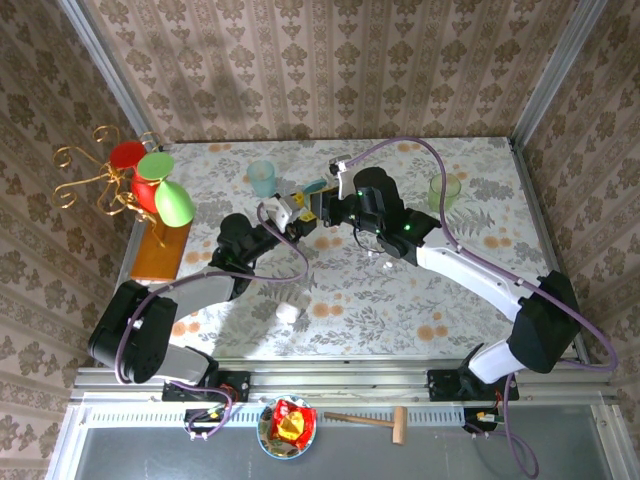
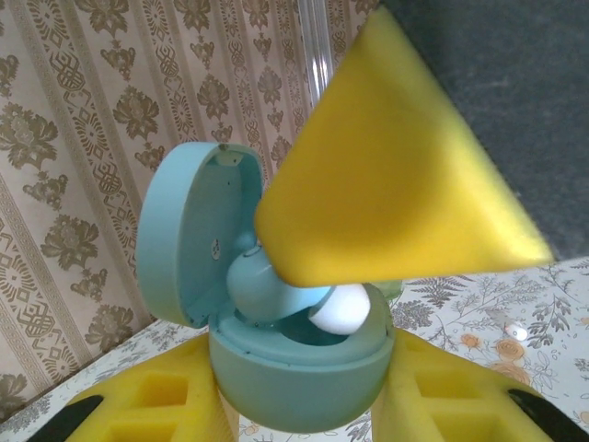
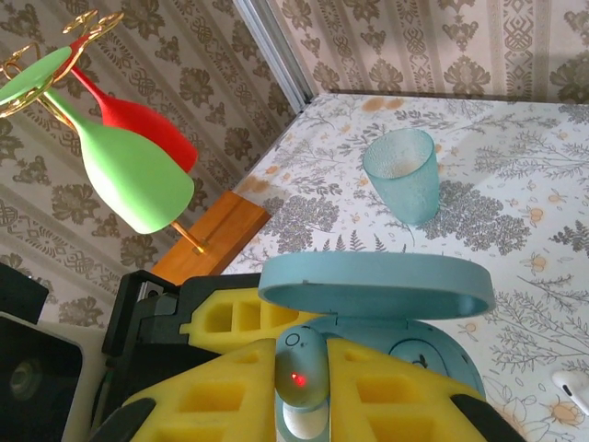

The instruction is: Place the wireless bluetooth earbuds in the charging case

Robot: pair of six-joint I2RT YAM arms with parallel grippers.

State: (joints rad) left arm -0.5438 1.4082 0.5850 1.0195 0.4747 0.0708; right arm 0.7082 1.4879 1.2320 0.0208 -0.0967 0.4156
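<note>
The light blue charging case (image 2: 304, 378) is held up off the table with its lid (image 2: 184, 239) swung open, and my left gripper (image 2: 304, 391) is shut on its lower half. My right gripper (image 3: 304, 387) is shut on one of the earbuds (image 3: 302, 364), which has a light blue body, a red light and a white tip (image 2: 345, 308). That tip sits just inside the case's open well, under the lid (image 3: 377, 290). A right finger (image 2: 396, 157) hides part of the case from the left wrist. From above, both grippers (image 1: 292, 215) (image 1: 322, 212) meet at mid-table.
A small white piece (image 3: 571, 391) lies on the table right of the case, and a white pebble (image 1: 288, 312) lies nearer the front. A teal cup (image 1: 262, 178) and a green cup (image 1: 445, 190) stand behind. A glass rack (image 1: 150, 185) on a wooden base (image 1: 160, 250) stands left.
</note>
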